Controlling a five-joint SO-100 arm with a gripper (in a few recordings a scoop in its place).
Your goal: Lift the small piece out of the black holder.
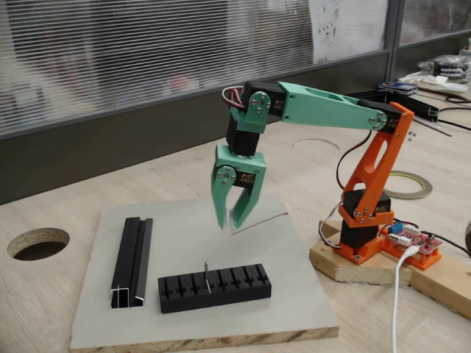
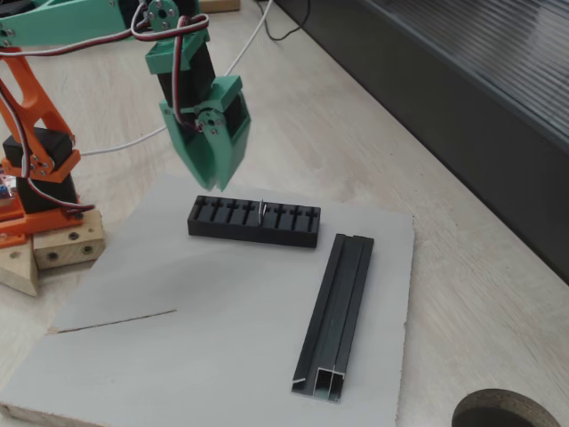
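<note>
Pincer (image 1: 229, 220) hangs slightly parted and empty above the holder (image 1: 214, 287), where the piece (image 1: 207, 277) stands upright in a middle slot, so grasping and lifting remain undone.

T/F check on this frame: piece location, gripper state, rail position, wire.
1. The piece stands upright in a middle slot of the holder. True.
2. The gripper is shut on the piece. False: it hangs above the board, holding nothing, jaws slightly apart.
3. The rail lies on the grey board, apart from the holder. True.
4. The wire rests across the holder. False: it lies on the board, away from the holder.
</note>
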